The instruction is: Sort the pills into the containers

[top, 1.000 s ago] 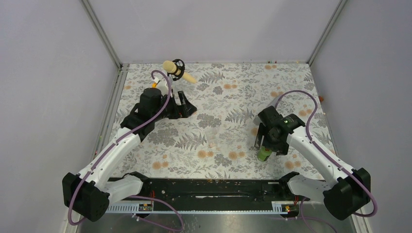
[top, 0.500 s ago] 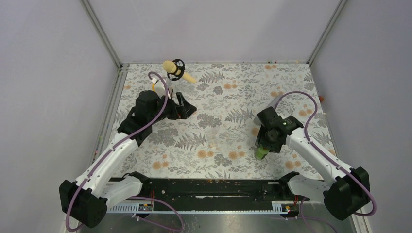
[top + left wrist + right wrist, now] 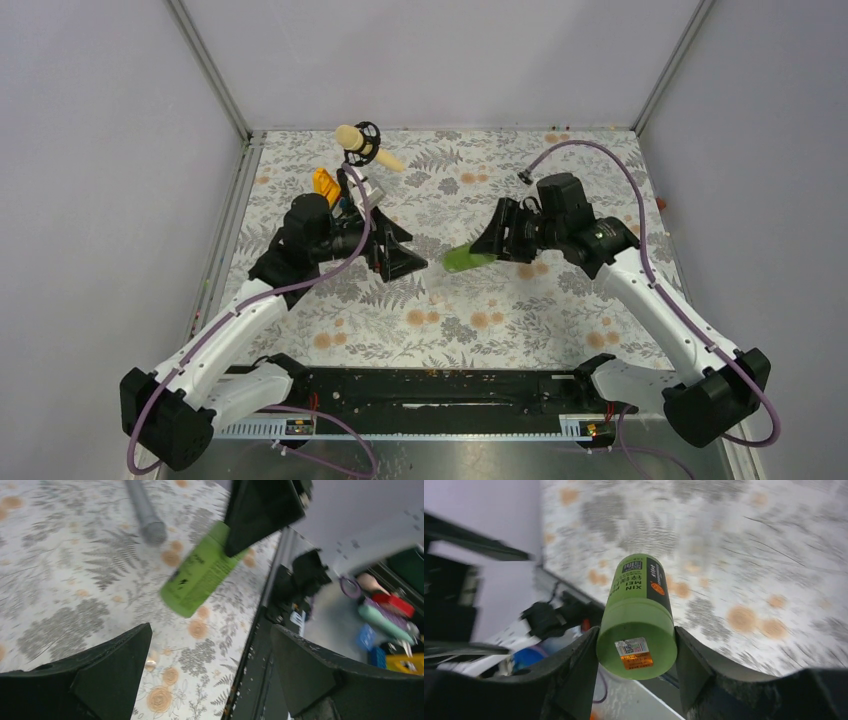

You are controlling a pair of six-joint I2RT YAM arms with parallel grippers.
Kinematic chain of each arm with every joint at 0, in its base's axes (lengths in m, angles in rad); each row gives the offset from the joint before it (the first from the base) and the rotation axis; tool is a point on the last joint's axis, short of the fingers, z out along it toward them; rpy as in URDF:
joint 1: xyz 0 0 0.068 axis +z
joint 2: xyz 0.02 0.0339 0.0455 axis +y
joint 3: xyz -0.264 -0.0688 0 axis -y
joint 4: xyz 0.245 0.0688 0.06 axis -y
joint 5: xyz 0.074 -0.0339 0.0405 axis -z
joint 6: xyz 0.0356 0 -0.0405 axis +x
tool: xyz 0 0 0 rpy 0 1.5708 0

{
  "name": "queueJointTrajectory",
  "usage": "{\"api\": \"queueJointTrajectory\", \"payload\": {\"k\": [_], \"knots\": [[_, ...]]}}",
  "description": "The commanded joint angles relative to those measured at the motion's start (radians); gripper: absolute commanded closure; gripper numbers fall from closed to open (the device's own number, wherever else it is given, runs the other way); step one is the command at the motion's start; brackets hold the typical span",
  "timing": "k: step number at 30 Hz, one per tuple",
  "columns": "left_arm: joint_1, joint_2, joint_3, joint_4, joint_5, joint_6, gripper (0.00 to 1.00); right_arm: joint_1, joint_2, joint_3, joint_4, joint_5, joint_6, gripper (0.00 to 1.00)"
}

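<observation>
The right pincer [image 3: 636,647] is closed partway on a green cylindrical plastic bottle [image 3: 636,605]. Its two black fingers [image 3: 579,670] press the sides of the end that bears a small sticker. The rest of the bottle sticks straight out ahead of the fingertips. It hangs clear above the desk [image 3: 560,330], slanting down towards its free end, and nothing else touches it.

The left pincer [image 3: 211,629] stands spread wide and grips nothing. The bottle's free end points towards its gap from straight ahead, below fingertip height, and is apart from both fingers [image 3: 105,665]. Seen from above, the two pincers face each other, with the bottle in the space between them.

On the grey-and-orange floral mat [image 3: 480,190] under that space, nearer the left pincer's tips, a pale spot [image 3: 432,297] may be a small see-through plastic cup. It is too faint to be sure, and no pills can be made out. Behind the left pincer lies an orange ribbed object [image 3: 325,183]. Farther behind it is a cream roll with a black ring [image 3: 356,140].
</observation>
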Motion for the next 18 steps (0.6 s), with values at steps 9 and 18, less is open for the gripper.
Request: {"api": "queueJointTrajectory", "payload": {"k": [9, 18], "knots": [[-0.07, 0.073, 0.062, 0.007, 0.229, 0.123, 0.1, 0.011, 0.095, 0.172, 0.337, -0.691, -0.072, 0.66], [-0.102, 0.09, 0.107, -0.079, 0.162, 0.199, 0.14, 0.027, 0.117, 0.225, 0.241, -0.719, -0.166, 0.65]]}}
